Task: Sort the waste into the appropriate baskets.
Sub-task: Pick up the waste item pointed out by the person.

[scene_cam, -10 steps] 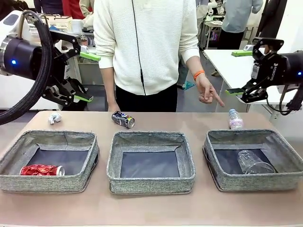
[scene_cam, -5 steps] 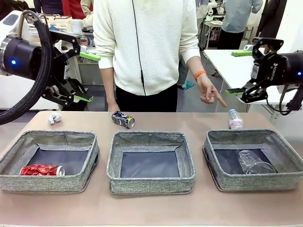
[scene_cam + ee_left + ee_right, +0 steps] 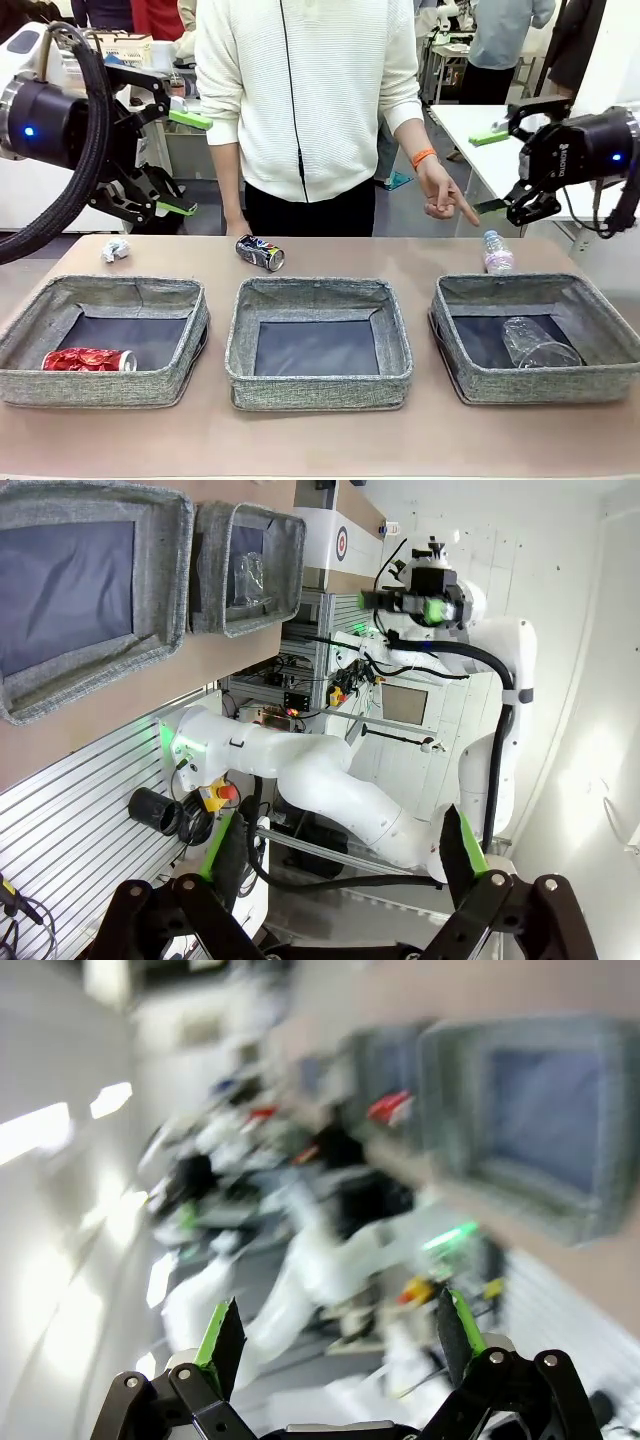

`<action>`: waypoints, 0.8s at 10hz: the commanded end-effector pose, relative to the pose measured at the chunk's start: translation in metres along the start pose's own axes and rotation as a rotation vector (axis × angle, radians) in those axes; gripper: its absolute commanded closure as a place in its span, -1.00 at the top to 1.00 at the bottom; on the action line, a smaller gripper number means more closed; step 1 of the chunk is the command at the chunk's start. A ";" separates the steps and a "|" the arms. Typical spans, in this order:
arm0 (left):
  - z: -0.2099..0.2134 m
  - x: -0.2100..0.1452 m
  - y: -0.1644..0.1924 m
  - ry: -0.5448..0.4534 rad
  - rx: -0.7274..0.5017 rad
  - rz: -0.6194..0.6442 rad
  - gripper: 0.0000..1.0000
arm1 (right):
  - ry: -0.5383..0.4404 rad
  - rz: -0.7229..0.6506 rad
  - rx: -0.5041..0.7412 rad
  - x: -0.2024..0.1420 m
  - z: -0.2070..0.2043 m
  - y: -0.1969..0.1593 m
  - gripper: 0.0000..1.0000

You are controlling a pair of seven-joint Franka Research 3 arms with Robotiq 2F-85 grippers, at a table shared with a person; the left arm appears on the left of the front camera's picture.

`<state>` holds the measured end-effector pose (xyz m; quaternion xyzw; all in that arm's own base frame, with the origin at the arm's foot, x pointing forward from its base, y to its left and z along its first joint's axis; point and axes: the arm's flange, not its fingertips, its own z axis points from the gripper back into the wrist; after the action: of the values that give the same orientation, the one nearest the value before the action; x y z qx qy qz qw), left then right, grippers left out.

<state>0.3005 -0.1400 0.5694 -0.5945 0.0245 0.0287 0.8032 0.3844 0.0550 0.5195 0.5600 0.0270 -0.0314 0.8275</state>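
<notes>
Grey left bin (image 3: 100, 385) holds red can (image 3: 88, 359), right bin (image 3: 540, 385) holds clear bottle (image 3: 535, 345). Blue can (image 3: 260, 252), paper wad (image 3: 116, 250), pink-labelled bottle (image 3: 497, 253) (upright) sit on counter (image 3: 320, 440) behind bins. Left end effector (image 3: 186, 164) and right end effector (image 3: 488, 172) both wide, holding nothing, raised above counter.

Right wrist view blurred, baskets (image 3: 450, 1110) smeared, contents unreadable

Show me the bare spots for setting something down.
The middle basket is bare inside. The table is free along its near edge, and at the far edge between blue can and pink bottle. Crowded: left basket holds the red can, right basket the clear bottle.
</notes>
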 end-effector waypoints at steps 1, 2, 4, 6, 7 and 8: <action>0.001 0.000 -0.001 0.008 0.012 0.002 1.00 | -0.290 -0.108 -0.642 0.015 -0.002 0.007 1.00; 0.001 0.000 -0.001 0.008 0.012 0.002 1.00 | -0.426 -0.138 -0.831 0.022 0.004 0.008 1.00; 0.001 0.000 -0.001 0.008 0.012 0.002 1.00 | -0.568 -0.134 -1.053 0.028 0.010 0.009 1.00; 0.001 0.000 -0.001 0.008 0.012 0.002 1.00 | -0.652 -0.202 -1.209 0.026 0.024 0.008 1.00; 0.001 0.000 -0.001 0.008 0.012 0.002 1.00 | -0.713 -0.197 -1.237 0.023 0.028 0.009 1.00; 0.001 0.000 -0.001 0.008 0.012 0.002 1.00 | -0.796 -0.160 -1.115 0.018 0.030 0.014 1.00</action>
<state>0.3006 -0.1399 0.5694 -0.5943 0.0244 0.0289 0.8034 0.4106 0.0214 0.5415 0.0391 -0.2277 -0.2108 0.9498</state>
